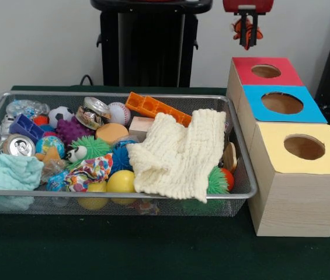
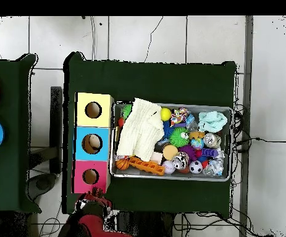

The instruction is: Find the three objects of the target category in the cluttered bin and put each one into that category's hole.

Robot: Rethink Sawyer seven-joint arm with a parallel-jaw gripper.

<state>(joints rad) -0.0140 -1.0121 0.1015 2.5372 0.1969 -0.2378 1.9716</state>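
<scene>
My gripper (image 1: 247, 39) hangs at the top of the front view, shut on a small orange tiger toy (image 1: 236, 27) with black stripes. It holds the toy in the air, above and behind the round hole (image 1: 266, 71) of the red-panelled wooden box (image 1: 281, 79). In the overhead view the gripper (image 2: 94, 199) is just off the red box (image 2: 82, 185), on the robot's side of its hole (image 2: 90, 176). The wire mesh bin (image 1: 243, 195) stands beside the boxes, full of clutter; it also shows in the overhead view (image 2: 233, 143). I cannot make out other animal toys for certain.
A blue-panelled box (image 1: 305, 114) and a yellow-panelled box (image 1: 328, 166) stand in a row with the red one. In the bin lie a cream knitted cloth (image 1: 179, 154), an orange block (image 1: 153, 107), a teal cloth (image 1: 7, 172), a can (image 1: 18, 146), spiky balls and other balls.
</scene>
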